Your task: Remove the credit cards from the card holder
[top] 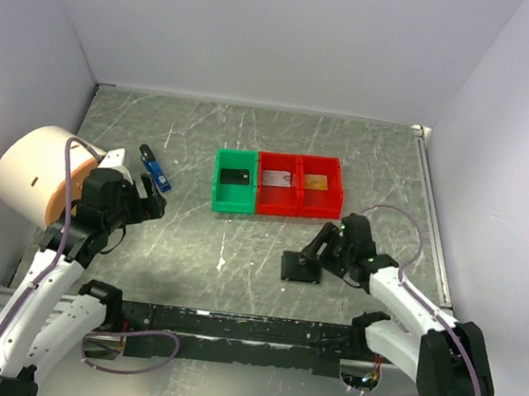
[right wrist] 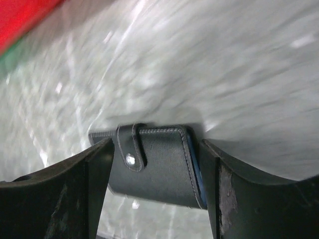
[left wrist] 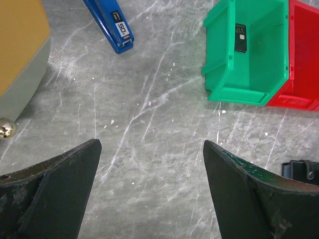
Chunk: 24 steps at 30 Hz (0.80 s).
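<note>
The black card holder (top: 301, 267) is folded shut, its snap strap closed. It sits between the fingers of my right gripper (top: 322, 250), low at the table's front right. In the right wrist view the holder (right wrist: 159, 164) spans the gap of the right gripper (right wrist: 155, 144), and a blue sleeve edge shows at its right side. A black card (top: 236, 175) lies in the green bin (top: 219, 181). A silvery card (top: 277, 178) and an orange-gold card (top: 315, 182) lie in the red bins (top: 297, 207). My left gripper (top: 149, 200) is open and empty over bare table (left wrist: 152, 143).
A blue and black stick-shaped object (top: 156, 171) lies left of the bins and also shows in the left wrist view (left wrist: 112, 25). A large white and orange roll (top: 33, 172) stands at the far left. The green bin (left wrist: 219, 74) holds the black card (left wrist: 239, 38). White walls surround the table.
</note>
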### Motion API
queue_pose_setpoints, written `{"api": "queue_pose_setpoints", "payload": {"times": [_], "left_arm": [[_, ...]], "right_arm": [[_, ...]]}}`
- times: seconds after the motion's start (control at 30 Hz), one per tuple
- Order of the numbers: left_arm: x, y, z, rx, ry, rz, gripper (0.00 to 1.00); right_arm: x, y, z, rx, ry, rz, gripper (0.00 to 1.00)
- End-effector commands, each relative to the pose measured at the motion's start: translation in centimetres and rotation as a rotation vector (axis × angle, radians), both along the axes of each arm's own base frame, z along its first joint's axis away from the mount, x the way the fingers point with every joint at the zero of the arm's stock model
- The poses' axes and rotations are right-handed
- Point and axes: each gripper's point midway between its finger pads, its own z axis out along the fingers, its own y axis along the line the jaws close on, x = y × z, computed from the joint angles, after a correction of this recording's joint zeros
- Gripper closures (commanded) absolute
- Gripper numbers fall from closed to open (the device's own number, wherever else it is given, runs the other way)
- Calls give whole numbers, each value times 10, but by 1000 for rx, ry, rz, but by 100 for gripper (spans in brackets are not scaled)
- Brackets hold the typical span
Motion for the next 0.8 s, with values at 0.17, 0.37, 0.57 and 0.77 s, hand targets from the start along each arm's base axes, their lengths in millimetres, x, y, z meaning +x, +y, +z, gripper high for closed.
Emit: {"api": "queue_pose_setpoints", "payload": {"times": [0.17,0.37,0.57,0.77], "left_arm": [[3,-4,3,-2,-18,-16,5],[2,-2,3,-3,-20,-6,5],[2,-2,2,-2,-17,-5,5],[2,-3,3,-4,-14,-10,5]], "right_arm": [[-70,118,27,177,-11,511,31],[-44,112,46,-97,-126,584,32],[-24,110,45,-277,-143,669,38],[-29,150,35,-226,-150,854,44]]}}
